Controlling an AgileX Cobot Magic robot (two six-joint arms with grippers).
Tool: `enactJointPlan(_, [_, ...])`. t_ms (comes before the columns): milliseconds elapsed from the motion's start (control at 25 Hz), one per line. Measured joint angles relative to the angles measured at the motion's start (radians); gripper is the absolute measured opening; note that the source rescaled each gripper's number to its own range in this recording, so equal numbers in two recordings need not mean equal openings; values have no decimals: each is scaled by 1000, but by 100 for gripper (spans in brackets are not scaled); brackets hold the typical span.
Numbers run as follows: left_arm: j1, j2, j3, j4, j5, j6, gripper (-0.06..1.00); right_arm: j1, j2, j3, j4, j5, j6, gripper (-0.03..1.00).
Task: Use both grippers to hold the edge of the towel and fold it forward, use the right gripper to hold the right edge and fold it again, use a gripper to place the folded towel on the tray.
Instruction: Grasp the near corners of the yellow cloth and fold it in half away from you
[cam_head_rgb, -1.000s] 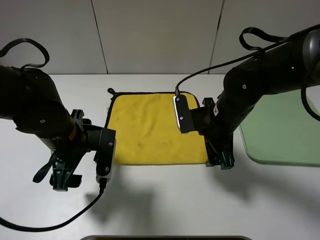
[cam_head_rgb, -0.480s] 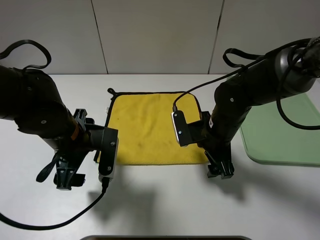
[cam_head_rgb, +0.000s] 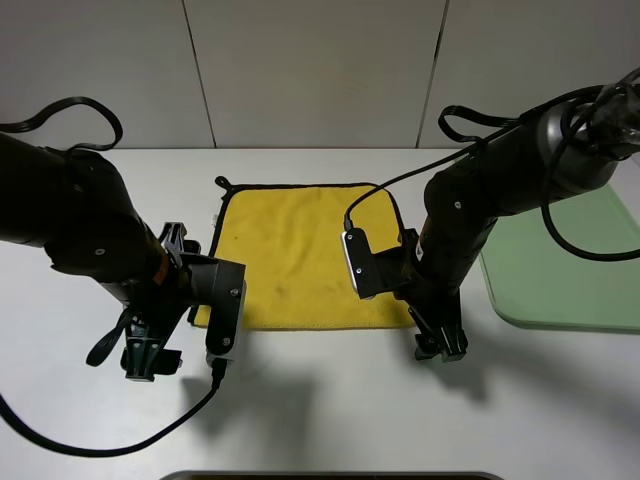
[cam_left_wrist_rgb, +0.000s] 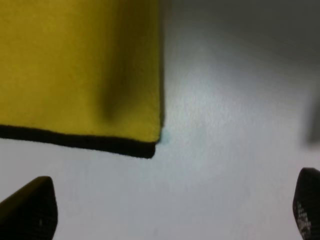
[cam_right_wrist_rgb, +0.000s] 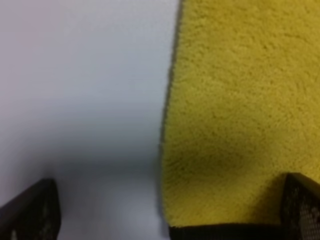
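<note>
Now, overhead view: the towel (cam_head_rgb: 300, 255) lies flat and unfolded mid-table (cam_head_rgb: 320, 420), its loop corner at 11 o'clock. The tray (cam_head_rgb: 585, 270) sits at 3 o'clock of it.

Over the last second both arms have closed on the near edge. The left gripper (cam_head_rgb: 138, 355) has slid toward the towel's 7 o'clock corner, and the right gripper (cam_head_rgb: 440, 342) has drawn back to the 5 o'clock corner. Both pincers gape fully and hold nothing.

Left wrist view: the black-trimmed corner sits ahead of the fingertips, not yet between them. Right wrist view: the corner lies within the jaw span, with one fingertip (cam_right_wrist_rgb: 300, 205) over the cloth.

Judgement: this is pre-grasp alignment for the first fold. The right side looks readier than the left.
</note>
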Motion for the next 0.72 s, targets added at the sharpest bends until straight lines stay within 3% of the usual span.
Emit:
enactJointPlan(320, [0,52,-1,0,-103,4,96,0,0,0,4,1,0,100])
enactJointPlan(720, [0,129,-45,0,-118,10,94,0,0,0,15,-1,-1,100])
